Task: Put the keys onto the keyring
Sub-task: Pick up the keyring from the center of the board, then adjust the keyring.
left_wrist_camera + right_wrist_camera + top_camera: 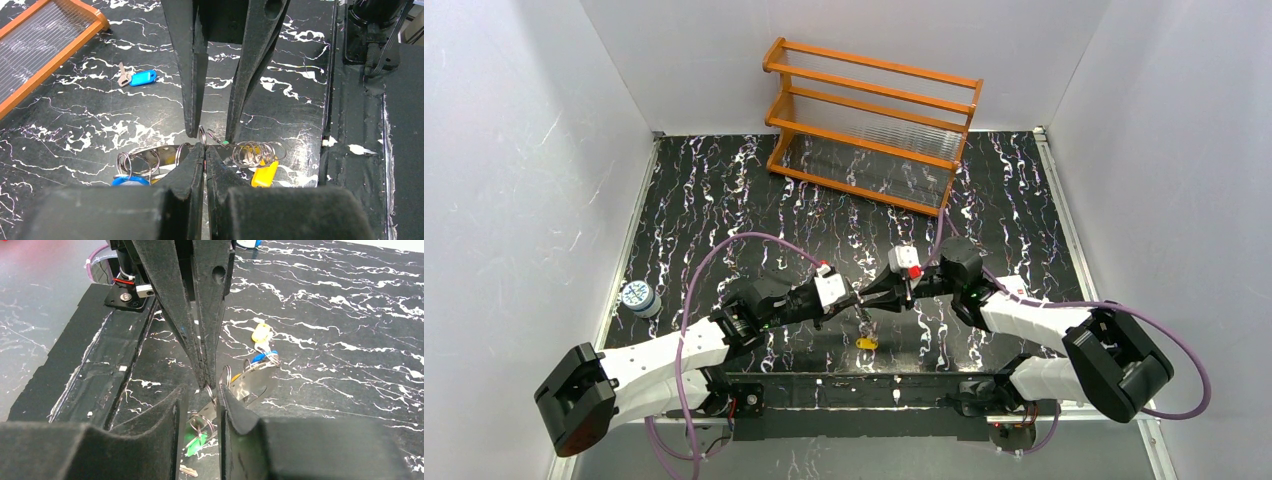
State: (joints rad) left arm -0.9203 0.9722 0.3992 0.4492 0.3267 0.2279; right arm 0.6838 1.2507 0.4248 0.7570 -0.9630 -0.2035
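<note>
Black padded fingers of the left gripper (pixel 205 151) are pressed shut on the keyring (pixel 252 380). It is held a short way in from the near edge of the table (pixel 724 200), about midway between the left and right edges. Polished, flat and oval, the keyring is carried with its long axis running from near to far, across the line on which the two arms meet. At its near end a yellow key (pixel 263 172) is hung through a tangle of thin wire coils (pixel 252 152). A blue-headed key (pixel 129 181) is seen at the far end and a green key (pixel 195 440) at the near end, though how each is attached cannot be made out.

The right gripper (pixel 211 135) is set opposite the left one, tip to tip. Its jaws are parted, and a small wire ring (pixel 202 135) is framed between them just past the tip of the left gripper. Whether the ring is touched by them cannot be told. The coming move is judged to turn on this relation: the ring lies straight between the right jaws, so a plain closing should be enough, while the left arm is occupied as holder.

Farther off, a loose blue key (pixel 142 77) with a bare metal blade is seen lying flat on the black, white-veined surface, not yet threaded. Beyond it, an orange wooden rack (pixel 874 120) is stood along the far edge.
</note>
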